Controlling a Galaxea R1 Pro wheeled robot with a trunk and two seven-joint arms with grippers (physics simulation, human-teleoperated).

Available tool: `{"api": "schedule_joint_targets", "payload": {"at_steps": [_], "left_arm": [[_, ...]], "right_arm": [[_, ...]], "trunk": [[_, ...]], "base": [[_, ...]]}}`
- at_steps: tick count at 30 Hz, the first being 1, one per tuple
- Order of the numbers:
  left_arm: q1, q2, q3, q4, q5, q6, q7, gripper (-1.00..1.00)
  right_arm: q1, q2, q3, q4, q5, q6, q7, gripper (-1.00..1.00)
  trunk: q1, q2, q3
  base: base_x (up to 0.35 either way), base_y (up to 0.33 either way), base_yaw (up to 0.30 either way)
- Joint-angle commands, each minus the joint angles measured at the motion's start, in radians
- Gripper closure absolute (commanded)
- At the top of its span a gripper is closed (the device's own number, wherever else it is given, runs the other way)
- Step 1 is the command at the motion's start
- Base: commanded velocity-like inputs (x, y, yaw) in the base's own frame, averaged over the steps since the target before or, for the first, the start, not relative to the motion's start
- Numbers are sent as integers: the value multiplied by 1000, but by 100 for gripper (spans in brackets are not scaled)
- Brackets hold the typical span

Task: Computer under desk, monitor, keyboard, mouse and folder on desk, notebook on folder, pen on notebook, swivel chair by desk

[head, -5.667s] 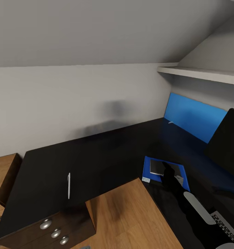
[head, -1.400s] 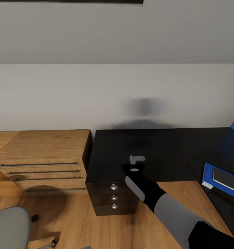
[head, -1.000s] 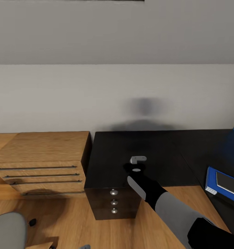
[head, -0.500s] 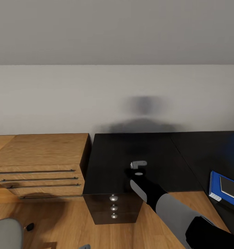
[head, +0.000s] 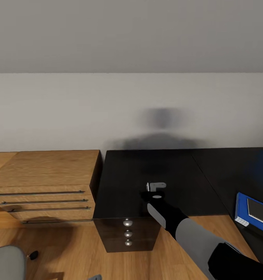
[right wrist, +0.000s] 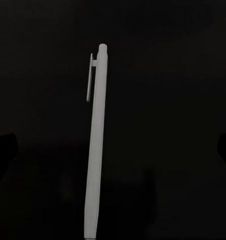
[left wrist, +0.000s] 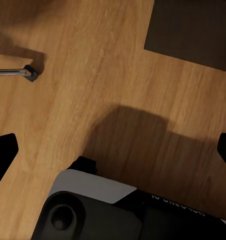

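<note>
Head view, left to right: a light wooden chest with long bar handles point(head: 46, 182) stands against the long black desktop of the desk point(head: 147, 171) with its dark drawer unit; the right gripper point(head: 155, 187) hangs low over that top; a thick bright blue folder point(head: 248, 210) lies at the far right edge. Under the right gripper lies the slim white pen point(right wrist: 96, 145), centred between two wide-spread fingertips, long axis apparently crossing the line between them; contact is not yet visible. The left gripper point(left wrist: 113, 150), also spread, faces wooden floor point(left wrist: 92, 75); the right arm is clearly nearer.
</note>
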Motion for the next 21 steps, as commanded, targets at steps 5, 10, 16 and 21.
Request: {"api": "schedule_joint_targets", "payload": {"at_steps": [5,10,16,21], "left_arm": [[-1,1,-4,-2,5,2,8,-100],[-1,1,-4,-2,5,2,9,-100],[-1,1,-4,-2,5,2,10,-100],[-1,1,-4,-2,5,0,10,-100]], "right_arm": [[-1,0,7,12,-5,4,1,-100],[-1,0,7,22,-5,3,33,-100],[-3,0,5,44,-5,3,48,-100],[-3,0,5,45,-5,3,49,-100]], "trunk": [[0,-1,-1],[0,-1,-1],[19,-36,-17],[38,-71,-32]], "base": [[0,0,0],[0,0,0],[0,0,0],[0,0,0]]}}
